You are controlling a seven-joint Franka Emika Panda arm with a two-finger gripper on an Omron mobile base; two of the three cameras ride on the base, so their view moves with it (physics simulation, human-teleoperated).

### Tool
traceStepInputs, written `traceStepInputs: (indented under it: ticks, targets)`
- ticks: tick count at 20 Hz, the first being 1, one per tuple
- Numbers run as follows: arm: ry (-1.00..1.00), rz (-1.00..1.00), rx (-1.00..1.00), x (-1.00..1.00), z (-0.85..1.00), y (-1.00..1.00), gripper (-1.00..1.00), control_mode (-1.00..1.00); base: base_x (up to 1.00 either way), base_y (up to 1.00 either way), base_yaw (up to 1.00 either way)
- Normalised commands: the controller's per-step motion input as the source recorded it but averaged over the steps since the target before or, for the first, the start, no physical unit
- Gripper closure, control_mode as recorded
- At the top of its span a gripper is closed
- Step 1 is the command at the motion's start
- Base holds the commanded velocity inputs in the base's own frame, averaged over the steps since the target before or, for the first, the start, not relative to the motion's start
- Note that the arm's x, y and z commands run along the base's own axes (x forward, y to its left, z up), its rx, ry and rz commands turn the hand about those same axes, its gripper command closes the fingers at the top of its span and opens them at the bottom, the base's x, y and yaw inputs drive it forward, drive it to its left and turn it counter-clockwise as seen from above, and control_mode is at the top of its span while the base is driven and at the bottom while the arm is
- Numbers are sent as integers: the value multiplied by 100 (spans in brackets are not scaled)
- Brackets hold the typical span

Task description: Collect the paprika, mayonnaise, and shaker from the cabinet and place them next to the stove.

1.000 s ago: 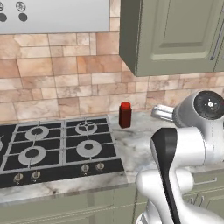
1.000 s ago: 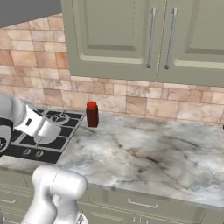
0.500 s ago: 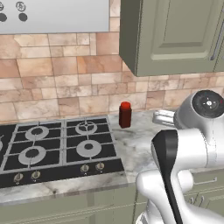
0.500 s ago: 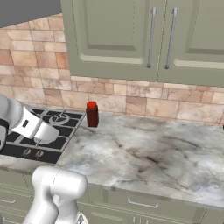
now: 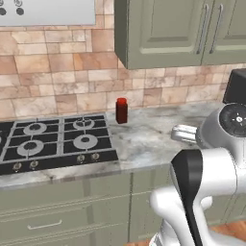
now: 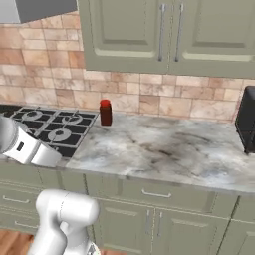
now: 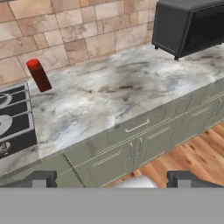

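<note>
The paprika (image 5: 121, 110) stands upright on the marble surface (image 6: 164, 149) just beside the right edge of the stove (image 5: 55, 141), close to the brick-tiled wall, which looks to me like one of the three items already delivered to its spot. From the hand view it sits well ahead of the tool (image 7: 113, 178) and off to its upper left, well apart from it, and the bottle leans in that picture only because the camera is rolled. The tool hangs out in front of the surface, above the lower drawers and the wooden floor, with its two dark fingertips (image 7: 41, 178) spread wide and nothing between them; that empty, parted stance fits an arm drawn back from the surface, free to go for the next item. The cabinet (image 6: 164, 35) hangs on the wall above and beyond the tool, its panelled doors shut with the long silver handles side by side, so I judge the mayonnaise and the shaker are inside it, though I cannot see them. Getting at them would call for a door to be pulled open first. The rest of the surface runs bare and veined grey to a black microwave (image 7: 188, 24) at the far upper right of the tool's view. Olive drawers and doors line the front below, a silver range hood (image 5: 48, 12) sits over the burners, and warm stone tiles back the whole stretch.
</note>
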Motion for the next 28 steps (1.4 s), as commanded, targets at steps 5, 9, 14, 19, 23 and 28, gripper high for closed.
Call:
traceStepInputs:
  ticks: [5, 9, 14, 19, 23, 28]
  targets:
    - [0, 0, 0, 0, 0, 0, -100, 100, -75, -69, -13]
    - [0, 0, 0, 0, 0, 0, -100, 100, -47, -83, -18]
    - [0, 0, 0, 0, 0, 0, -100, 100, -24, -86, -17]
    - [0, 0, 0, 0, 0, 0, -100, 100, -4, -88, -11]
    - [0, 0, 0, 0, 0, 0, -100, 100, 0, -92, -7]
    - [0, 0, 0, 0, 0, 0, -100, 100, -1, -92, -4]
